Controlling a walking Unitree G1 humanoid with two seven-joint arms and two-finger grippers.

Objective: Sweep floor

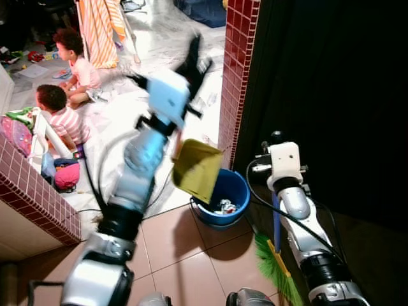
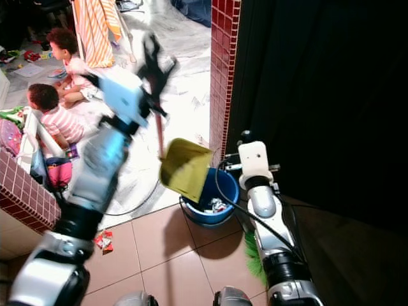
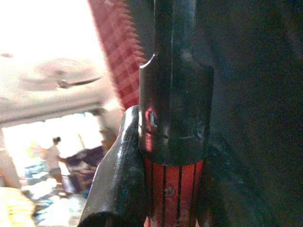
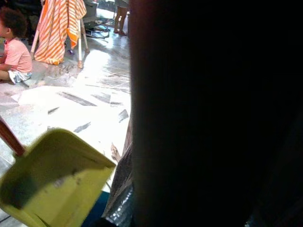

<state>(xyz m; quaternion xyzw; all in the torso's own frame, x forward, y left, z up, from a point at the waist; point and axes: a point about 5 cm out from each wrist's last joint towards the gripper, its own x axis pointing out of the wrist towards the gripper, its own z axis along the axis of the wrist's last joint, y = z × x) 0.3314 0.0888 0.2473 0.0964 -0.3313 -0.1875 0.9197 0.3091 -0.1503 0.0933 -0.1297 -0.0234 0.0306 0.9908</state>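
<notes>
Green broom (image 1: 275, 264) bristles at lower right, blue handle gripped by right tool (image 1: 275, 191). Mid-frame, yellow dustpan (image 1: 196, 169) tipped over blue bucket (image 1: 223, 197), handle clamped in left tool (image 1: 191, 60): emptying step; next, probably lowering it to pink tiled floor (image 1: 185, 248). Beyond, two seated children (image 1: 67, 95), upper left.

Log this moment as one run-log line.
left gripper: raised, shut on dustpan handle | dustpan: tilted over bucket | right gripper: by broom | trash in bucket
</notes>
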